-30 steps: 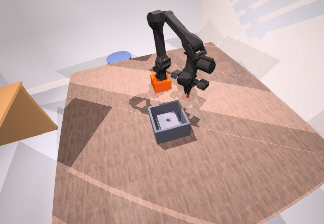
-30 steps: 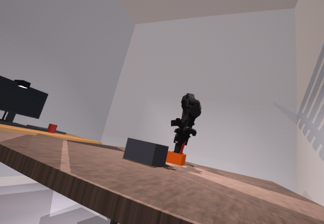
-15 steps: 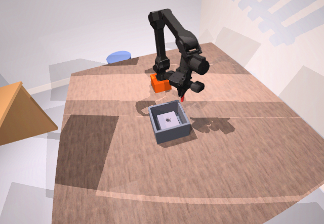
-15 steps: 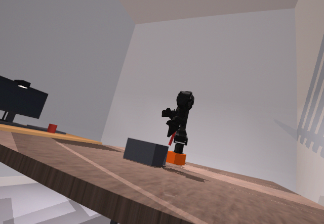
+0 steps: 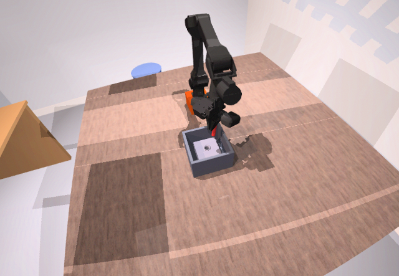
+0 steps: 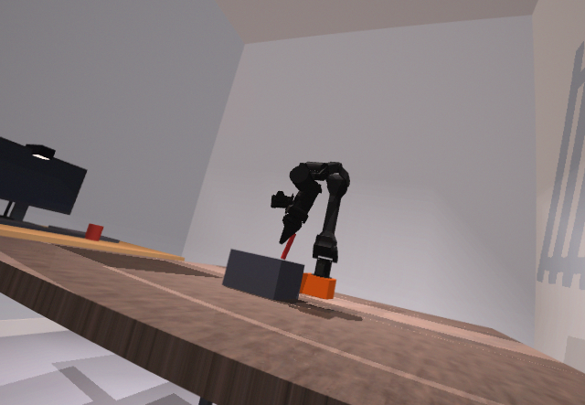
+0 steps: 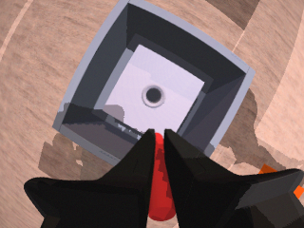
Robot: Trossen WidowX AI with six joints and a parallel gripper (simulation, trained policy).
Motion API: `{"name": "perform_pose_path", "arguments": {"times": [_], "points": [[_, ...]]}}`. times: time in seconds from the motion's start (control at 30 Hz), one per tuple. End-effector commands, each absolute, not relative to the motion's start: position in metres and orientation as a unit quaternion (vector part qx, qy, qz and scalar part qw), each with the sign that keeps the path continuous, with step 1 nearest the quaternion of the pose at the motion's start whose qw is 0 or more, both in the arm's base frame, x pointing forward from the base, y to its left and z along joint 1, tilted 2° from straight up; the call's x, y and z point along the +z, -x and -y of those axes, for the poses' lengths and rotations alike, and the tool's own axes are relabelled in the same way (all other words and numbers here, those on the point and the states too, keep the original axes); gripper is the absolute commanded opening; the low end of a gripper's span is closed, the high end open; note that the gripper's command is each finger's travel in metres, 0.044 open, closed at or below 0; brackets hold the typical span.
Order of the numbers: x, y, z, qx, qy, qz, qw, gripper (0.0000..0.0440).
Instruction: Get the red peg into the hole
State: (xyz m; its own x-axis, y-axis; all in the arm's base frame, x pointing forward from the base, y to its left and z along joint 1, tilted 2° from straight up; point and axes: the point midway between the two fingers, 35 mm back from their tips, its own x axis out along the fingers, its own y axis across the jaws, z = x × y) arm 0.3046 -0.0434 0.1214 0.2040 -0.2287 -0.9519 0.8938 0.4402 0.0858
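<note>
My gripper (image 5: 211, 129) (image 6: 281, 241) (image 7: 159, 135) is shut on the red peg (image 5: 214, 131) (image 6: 288, 246) (image 7: 161, 195). The peg is tilted, and its lower end is near the rim on the arm's side of the open box. The grey box (image 5: 212, 166) (image 6: 252, 275) (image 7: 90, 62) stands upright on the table. The pale plate (image 5: 200, 144) (image 7: 176, 85) lies at its bottom, with a round hole (image 5: 207, 147) (image 7: 153, 95) in it. The hole is empty, and the peg is up and to one side of it. In the exterior view the plate is hidden by the box walls.
The orange base block (image 5: 189, 100) (image 6: 318, 286) of the arm stands behind the box. The box walls rise around the plate. A blue round stool (image 5: 146, 70) is past the table's far edge. A red cup (image 6: 94, 231) and a monitor (image 6: 37, 178) stand on another table.
</note>
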Motion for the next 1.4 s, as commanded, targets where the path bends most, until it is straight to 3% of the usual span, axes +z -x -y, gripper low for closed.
{"name": "perform_pose_path", "arguments": {"times": [0.0,0.43,0.63,1.0,1.1,1.37], "points": [[0.115,-0.310,0.052,-0.407,-0.346,-0.489,0.690,0.0000],[0.082,-0.326,0.079,-0.416,-0.362,-0.505,0.664,0.0001],[0.061,-0.329,0.085,-0.414,-0.348,-0.528,0.655,0.0101],[0.049,-0.349,0.100,-0.405,-0.338,-0.539,0.656,0.0149],[0.047,-0.355,0.105,-0.403,-0.339,-0.539,0.658,0.0195],[0.054,-0.376,0.122,-0.396,-0.346,-0.515,0.677,0.0403]]}}
